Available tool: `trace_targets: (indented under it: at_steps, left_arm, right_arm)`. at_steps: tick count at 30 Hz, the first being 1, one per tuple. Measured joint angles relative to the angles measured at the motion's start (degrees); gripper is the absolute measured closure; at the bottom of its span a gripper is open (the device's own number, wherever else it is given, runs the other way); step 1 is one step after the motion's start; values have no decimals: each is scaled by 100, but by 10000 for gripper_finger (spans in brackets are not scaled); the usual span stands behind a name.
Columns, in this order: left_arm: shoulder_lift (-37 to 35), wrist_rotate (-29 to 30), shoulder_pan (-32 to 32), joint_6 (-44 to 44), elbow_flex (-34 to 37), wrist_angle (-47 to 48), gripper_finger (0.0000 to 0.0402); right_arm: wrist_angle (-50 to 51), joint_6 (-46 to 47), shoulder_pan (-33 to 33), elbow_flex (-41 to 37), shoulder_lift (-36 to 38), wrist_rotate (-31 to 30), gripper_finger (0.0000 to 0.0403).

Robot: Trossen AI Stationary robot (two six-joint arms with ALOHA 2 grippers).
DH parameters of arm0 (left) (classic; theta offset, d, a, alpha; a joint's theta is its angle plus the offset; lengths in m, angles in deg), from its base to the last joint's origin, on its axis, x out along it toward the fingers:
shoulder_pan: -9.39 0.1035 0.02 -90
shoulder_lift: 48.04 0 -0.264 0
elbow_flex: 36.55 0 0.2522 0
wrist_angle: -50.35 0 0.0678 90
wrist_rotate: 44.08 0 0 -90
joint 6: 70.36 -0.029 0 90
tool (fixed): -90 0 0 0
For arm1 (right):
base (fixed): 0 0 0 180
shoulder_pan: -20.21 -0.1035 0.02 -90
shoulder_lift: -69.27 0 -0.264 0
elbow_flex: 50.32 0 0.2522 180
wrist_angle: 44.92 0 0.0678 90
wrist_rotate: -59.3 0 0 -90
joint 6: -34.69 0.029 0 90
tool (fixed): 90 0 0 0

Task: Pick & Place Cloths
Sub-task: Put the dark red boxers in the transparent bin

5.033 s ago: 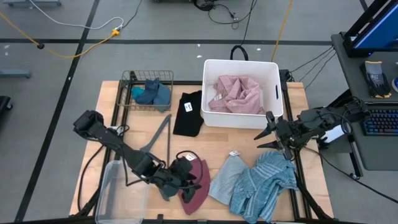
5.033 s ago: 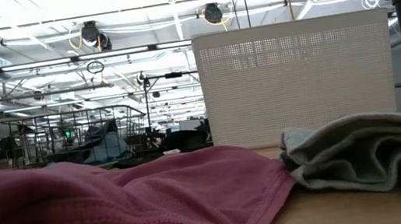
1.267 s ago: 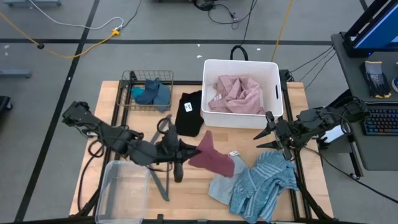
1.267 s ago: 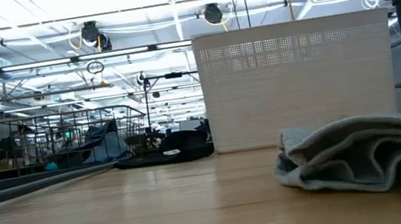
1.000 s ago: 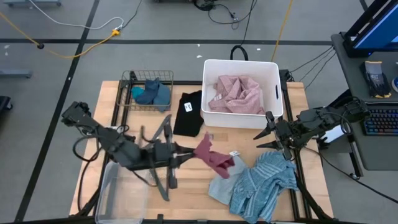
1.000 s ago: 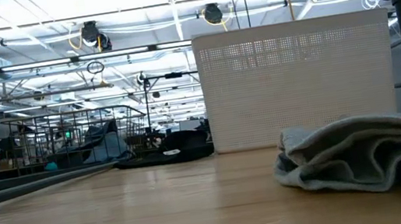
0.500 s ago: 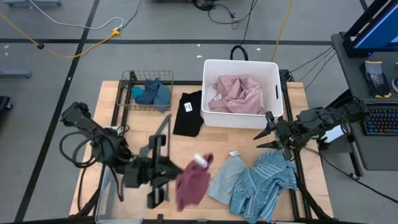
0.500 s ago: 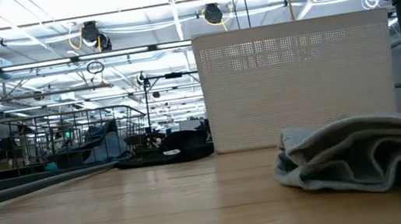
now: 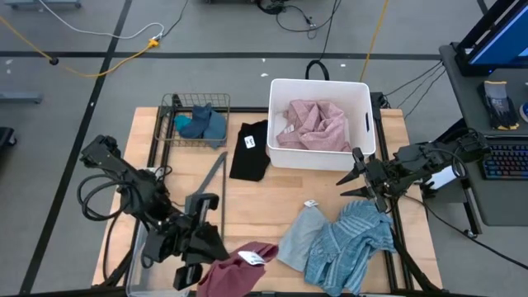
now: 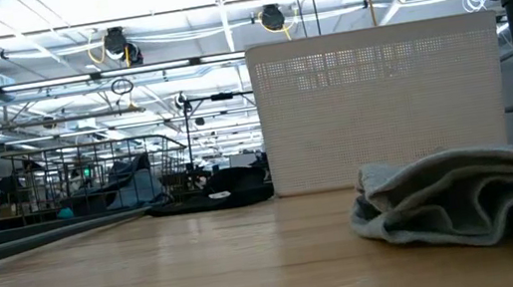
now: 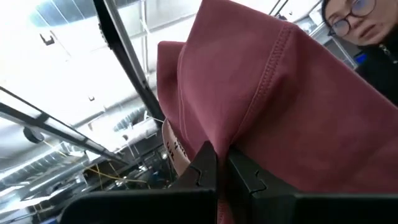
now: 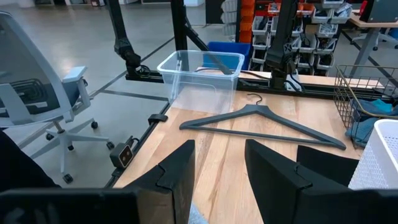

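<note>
My left gripper (image 9: 209,263) is raised over the table's near edge, beside the clear plastic bin (image 9: 139,262), and is shut on a maroon cloth (image 9: 235,269) with a white tag (image 9: 252,258). In the left wrist view the maroon cloth (image 11: 261,99) fills the picture above the shut fingers. My right gripper (image 9: 355,176) waits open at the table's right side, by the white basket (image 9: 320,87) that holds a pink cloth (image 9: 313,124). A pale grey-blue cloth (image 9: 299,235) and a blue striped cloth (image 9: 351,239) lie flat on the table, as does a black cloth (image 9: 250,150). My left gripper pinches a fold of the maroon cloth (image 11: 214,146) between its two shut fingers, which slant upward. The cloth drapes slack over and around the fingertips. It is lifted clear of the table; how many layers are caught cannot be told.
A wire basket (image 9: 196,106) at the far left holds teal and dark blue cloths (image 9: 203,124). A grey hanger (image 9: 216,175) lies on the table's middle left. A person (image 11: 364,25) shows beyond the table in the left wrist view.
My left gripper has swung from the table's middle toward its near edge, rising, tipping upward and rolling. The maroon cloth has gone with it, from lying on the table beside the grey-blue cloth to above the near edge next to the clear bin, now clear of the table.
</note>
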Motion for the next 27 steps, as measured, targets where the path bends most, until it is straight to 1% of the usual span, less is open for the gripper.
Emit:
trace_targets:
  at_steps: [3,5,7,9,11,13,16,18,21,27]
  left_arm:
    - [0,40,4,42,0,0,401]
    - [0,366,-8,138,0,0,401]
    - [0,1118,-63,390,0,1,401]
    - [0,2081,-123,750,0,36,401]
    - [0,3089,-157,1304,0,232,401]
    - [0,3971,-184,1971,0,574,401]
    - [-1,4960,-242,2878,0,1116,401]
    - [-34,5376,-328,3360,0,1478,401]
    - [-42,5793,-420,3855,0,1764,401]
    - [-42,6748,-757,4056,0,1801,401]
  right_arm:
    - [0,5,0,0,0,0,271]
    - [0,7,0,0,0,0,271]
    - [0,15,0,0,0,0,271]
    - [0,17,0,0,0,0,271]
    - [0,17,0,0,0,0,271]
    - [1,17,-1,0,0,0,271]
    - [2,17,0,0,0,0,271]
    - [2,15,-2,0,0,0,271]
    - [4,4,0,0,0,-1,271]
    - [30,2,0,0,0,0,271]
